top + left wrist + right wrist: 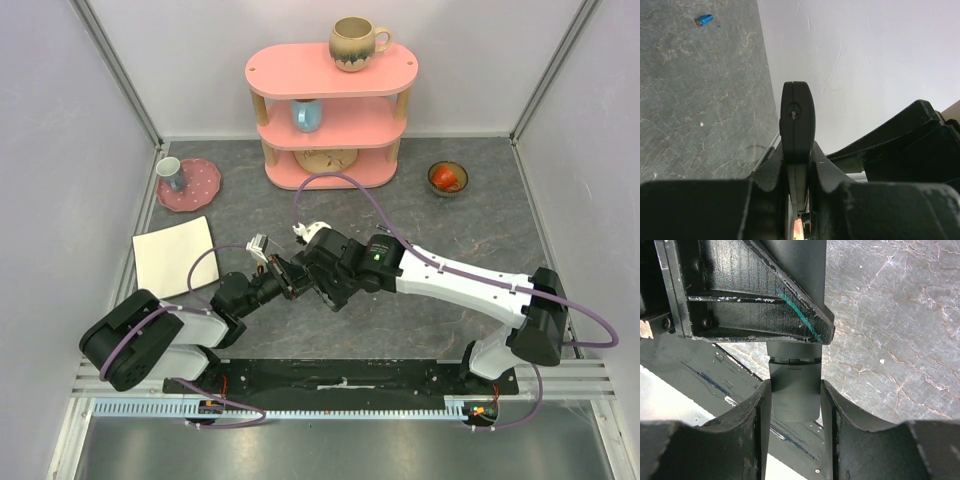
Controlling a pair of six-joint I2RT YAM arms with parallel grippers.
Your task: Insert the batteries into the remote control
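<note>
Pinched tight in the left jaws: the remote control (797,117), seen thin-side-on in the middle of the left wrist view, poking up past the finger tips. No gap to see on either side of it.

Gripped by the right jaws too, closed on the same black bar. Low in the middle of the right wrist view, its flat dark face touching both pads. Just above that grip, a thin line across the bar. Higher up, the rest hidden behind the black body of the left jaws.

In the middle of the top view, both arms meeting above the grey surface (480,215), with the bar held between them.

Far in the upper left of the left wrist view, one blue battery (704,19) lying alone on the surface, well apart from the remote control.

At the top of the top view, a pink shelf (330,110) with a mug (356,43) on it.
</note>
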